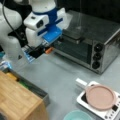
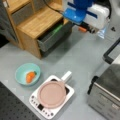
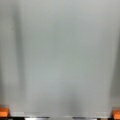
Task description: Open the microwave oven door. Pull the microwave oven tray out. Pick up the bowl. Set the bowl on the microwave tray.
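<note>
Tool (image 1: pixel 46 51) hovers beside the door (image 1: pixel 72 48).

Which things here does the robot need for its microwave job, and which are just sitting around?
For the job:
- microwave oven
- door, gripper just in front of it
- bowl, holding an orange carrot-like thing

Just lying about:
- pink disc on the white appliance
- wooden cabinet with its open drawer
</note>
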You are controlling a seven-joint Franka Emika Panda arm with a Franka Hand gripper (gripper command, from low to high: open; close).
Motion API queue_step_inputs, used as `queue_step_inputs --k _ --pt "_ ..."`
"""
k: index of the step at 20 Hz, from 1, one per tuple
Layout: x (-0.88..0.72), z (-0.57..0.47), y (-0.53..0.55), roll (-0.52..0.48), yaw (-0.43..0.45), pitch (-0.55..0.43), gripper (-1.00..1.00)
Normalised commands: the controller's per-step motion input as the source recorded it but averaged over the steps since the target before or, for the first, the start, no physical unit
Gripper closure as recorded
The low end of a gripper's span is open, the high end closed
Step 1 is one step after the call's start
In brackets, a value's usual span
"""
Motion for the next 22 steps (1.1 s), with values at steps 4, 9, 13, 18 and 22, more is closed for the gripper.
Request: queue_step_inputs --k 4,9,13,18,22 --pt "-0.01 -0.01 -0.01 0.022 0.180 0.045 -1.00" --pt "-0.04 -0.06 0.00 0.036 0.090 0.020 -1.00" --pt "-0.13 -0.06 0.05 0.070 0.099 0.018 -1.00" --pt "-0.24 -0.05 0.15 0.110 0.091 0.026 -1.00" --pt "-0.27 -0.03 0.21 0.201 0.067 0.037 -1.00"
